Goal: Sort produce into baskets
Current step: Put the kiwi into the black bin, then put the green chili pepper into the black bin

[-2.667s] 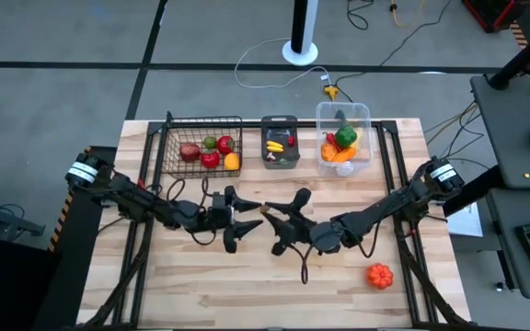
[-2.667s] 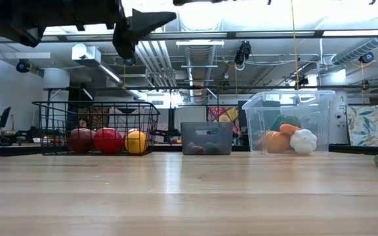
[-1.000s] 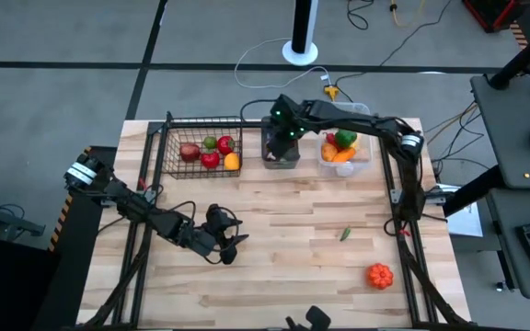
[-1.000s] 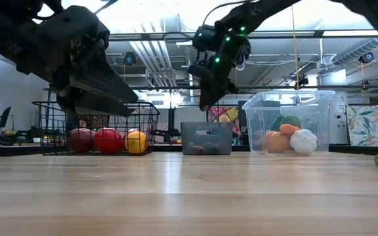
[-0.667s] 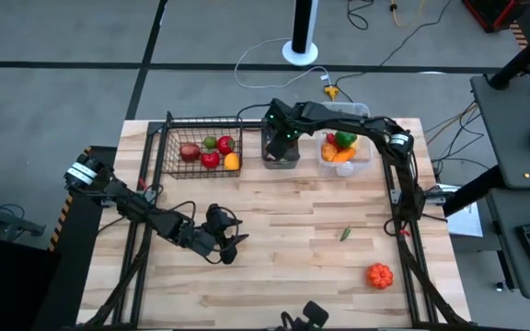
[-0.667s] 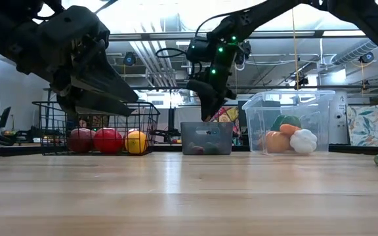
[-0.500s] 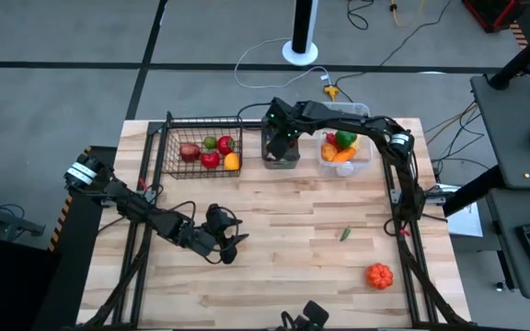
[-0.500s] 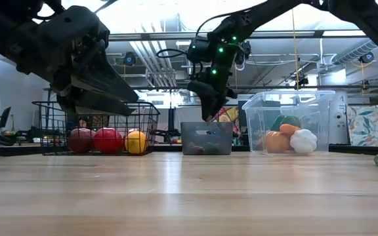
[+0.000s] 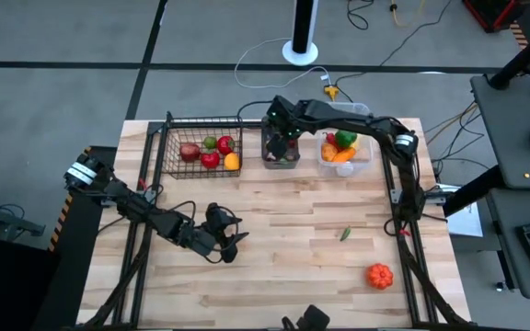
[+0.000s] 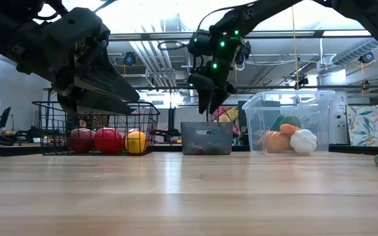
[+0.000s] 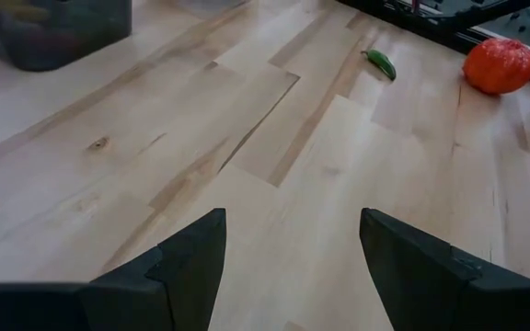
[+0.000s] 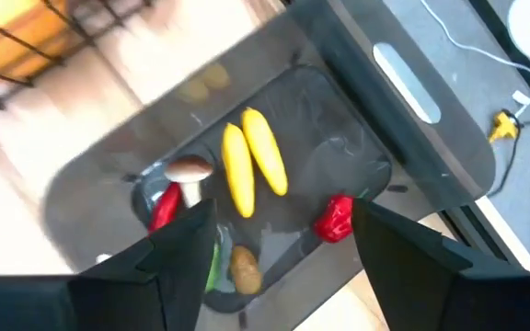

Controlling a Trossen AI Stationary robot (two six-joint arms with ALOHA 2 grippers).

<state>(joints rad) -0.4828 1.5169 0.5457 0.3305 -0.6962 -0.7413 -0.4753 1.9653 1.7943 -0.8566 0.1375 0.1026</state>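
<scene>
Right gripper [image 10: 209, 98] open above grey bin [image 9: 281, 147] holding bananas [image 12: 254, 163], mushroom [image 12: 189, 172]; left gripper [image 9: 231, 244] open, low over table [image 9: 283, 239].

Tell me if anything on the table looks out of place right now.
Two pieces lie loose on the bare wood, outside every container: a small green pepper and an orange pumpkin-like piece near the right front corner. The right hand hangs open over the grey bin.

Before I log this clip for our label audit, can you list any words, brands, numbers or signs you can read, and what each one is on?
None can be read.
Grey bin, wire basket, clear tub: no print shows.
Colourful panels behind the table: patterns only, no legible text.
</scene>
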